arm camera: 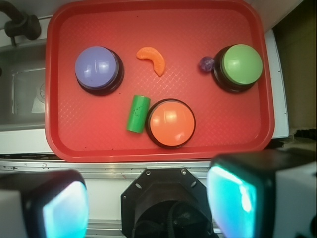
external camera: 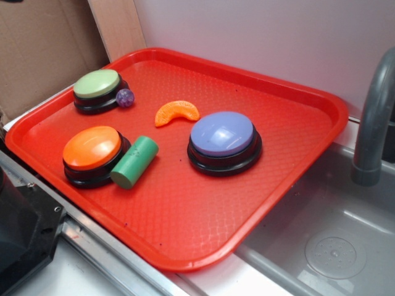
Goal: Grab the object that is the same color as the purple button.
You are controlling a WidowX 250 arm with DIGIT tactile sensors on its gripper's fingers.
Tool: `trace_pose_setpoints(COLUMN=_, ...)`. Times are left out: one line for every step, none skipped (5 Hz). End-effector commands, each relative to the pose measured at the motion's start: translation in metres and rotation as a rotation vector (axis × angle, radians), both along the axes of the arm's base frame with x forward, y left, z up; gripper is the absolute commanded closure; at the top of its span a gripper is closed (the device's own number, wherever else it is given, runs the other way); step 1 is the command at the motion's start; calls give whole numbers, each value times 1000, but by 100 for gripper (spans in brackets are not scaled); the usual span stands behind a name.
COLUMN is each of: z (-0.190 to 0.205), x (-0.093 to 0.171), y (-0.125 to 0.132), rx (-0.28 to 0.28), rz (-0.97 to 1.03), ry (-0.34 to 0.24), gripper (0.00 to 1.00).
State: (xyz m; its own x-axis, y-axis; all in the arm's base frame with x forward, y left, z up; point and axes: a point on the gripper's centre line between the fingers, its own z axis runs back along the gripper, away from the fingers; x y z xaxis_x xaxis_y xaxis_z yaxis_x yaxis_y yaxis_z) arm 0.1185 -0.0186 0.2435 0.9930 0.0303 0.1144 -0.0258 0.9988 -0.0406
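Purple ball (arm camera: 206, 63) lies well ahead of my gripper (arm camera: 148, 206), slightly right, touching the green button (arm camera: 241, 66); fingers spread, empty.

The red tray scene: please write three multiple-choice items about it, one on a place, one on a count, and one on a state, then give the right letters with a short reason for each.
1. Where is the purple ball?
A. beside the green button
B. on top of the purple button
C. in the sink

2. How many push buttons stand on the red tray?
A. two
B. three
C. four

3. How does the green cylinder lie?
A. upright, apart from everything
B. on its side, against the orange button
C. held in the gripper

Answers: 1 A, the ball sits at the green button's edge. 2 B, green, orange and purple ones show. 3 B, its round end faces sideways by the orange button; the gripper's fingers are spread and hold nothing.
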Motion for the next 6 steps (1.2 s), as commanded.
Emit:
trace_pose_setpoints(z=0, x=0, y=0, rx=0, rz=0, ry=0, gripper=0)
trace_pose_setpoints(z=-17, x=22, y=6, rx=-47, rz=248, ry=-80, gripper=0)
trace_pose_setpoints(z=-33, x=47, y=12, rx=-39, rz=496, ry=-144, gripper=0)
trace_pose_setpoints(z=-56, x=71, y=34, rx=-35, rz=745, ry=-193, gripper=0)
trace_pose_setpoints(z=-77, x=93, y=57, rx=0, rz=993, ry=-190, gripper=0)
trace_pose_setpoints(z=-104, x=115, y=75, rx=29, rz=1182, ry=-201, gripper=0)
